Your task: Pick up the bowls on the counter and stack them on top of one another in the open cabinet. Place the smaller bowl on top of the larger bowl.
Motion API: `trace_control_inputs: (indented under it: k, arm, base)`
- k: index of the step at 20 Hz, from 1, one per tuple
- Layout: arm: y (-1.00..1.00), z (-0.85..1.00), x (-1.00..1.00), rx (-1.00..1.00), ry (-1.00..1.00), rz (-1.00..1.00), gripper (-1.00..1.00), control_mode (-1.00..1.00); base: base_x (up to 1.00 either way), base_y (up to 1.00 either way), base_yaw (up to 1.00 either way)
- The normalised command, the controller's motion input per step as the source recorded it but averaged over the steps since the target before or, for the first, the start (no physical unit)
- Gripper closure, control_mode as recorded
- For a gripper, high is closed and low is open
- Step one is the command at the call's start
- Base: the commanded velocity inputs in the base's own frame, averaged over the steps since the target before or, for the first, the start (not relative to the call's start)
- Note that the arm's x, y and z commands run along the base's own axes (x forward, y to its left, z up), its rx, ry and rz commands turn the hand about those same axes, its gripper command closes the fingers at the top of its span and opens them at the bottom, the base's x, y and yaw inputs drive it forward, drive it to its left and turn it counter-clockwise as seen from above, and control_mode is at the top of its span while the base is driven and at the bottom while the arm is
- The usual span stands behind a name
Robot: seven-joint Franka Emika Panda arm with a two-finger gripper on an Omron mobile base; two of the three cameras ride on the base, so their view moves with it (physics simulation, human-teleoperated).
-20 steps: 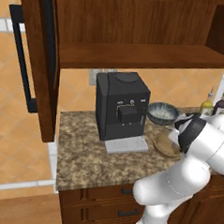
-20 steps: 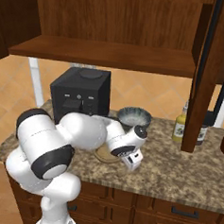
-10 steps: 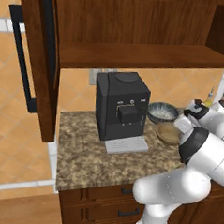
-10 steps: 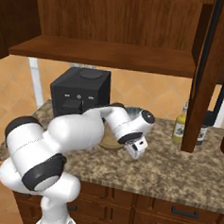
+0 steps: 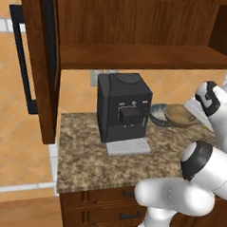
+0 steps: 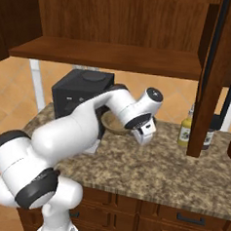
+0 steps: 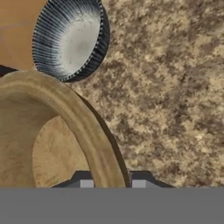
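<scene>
The shallow tan bowl (image 7: 52, 144) hangs above the counter (image 7: 175, 100), and my gripper (image 7: 112, 183) is shut on its rim, one fingertip on each side. In the left base view the tan bowl (image 5: 180, 114) is held up at my gripper (image 5: 195, 110), level with the blue-grey bowl (image 5: 157, 113), which stands on the counter (image 5: 84, 156). That deeper patterned bowl (image 7: 70, 39) sits just beyond the tan one, pale inside showing. From the right, the tan bowl (image 6: 114, 123) shows behind my arm, beside the gripper (image 6: 143, 137). The open cabinet's shelf (image 5: 138, 57) is above.
A black coffee machine (image 5: 123, 109) stands on the counter left of the bowls. The cabinet's open door (image 5: 35, 58) with its black bar handle hangs at the left. Sauce bottles (image 6: 186, 129) stand by another cabinet door (image 6: 213, 75) at the right.
My arm has risen and swung back, lifting the tan bowl off the counter to beside the blue-grey bowl. The blue-grey bowl has stayed put.
</scene>
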Motion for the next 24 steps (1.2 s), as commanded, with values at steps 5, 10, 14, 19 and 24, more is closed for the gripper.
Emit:
trace_control_inputs:
  k: [5, 10, 14, 19, 24]
  arm:
    - [-0.11, 0.13, 0.71, 0.0, -0.04, -0.17, 1.0, -1.0]
    - [-0.01, -0.4, 0.89, 0.0, 0.0, -0.15, 1.0, -1.0]
    - [-0.19, -0.33, 0.4, 0.0, 0.0, -0.05, 1.0, -1.0]
    - [-0.08, -0.3, 0.55, 0.0, 0.0, 0.0, 1.0, -1.0]
    - [0.0, -0.29, 0.49, 0.0, 0.0, 0.0, 1.0, -1.0]
  base:
    - [0.0, 0.0, 0.0]
    - [0.0, 0.0, 0.0]
    - [0.0, 0.0, 0.0]
    - [0.0, 0.0, 0.0]
    - [0.0, 0.0, 0.0]
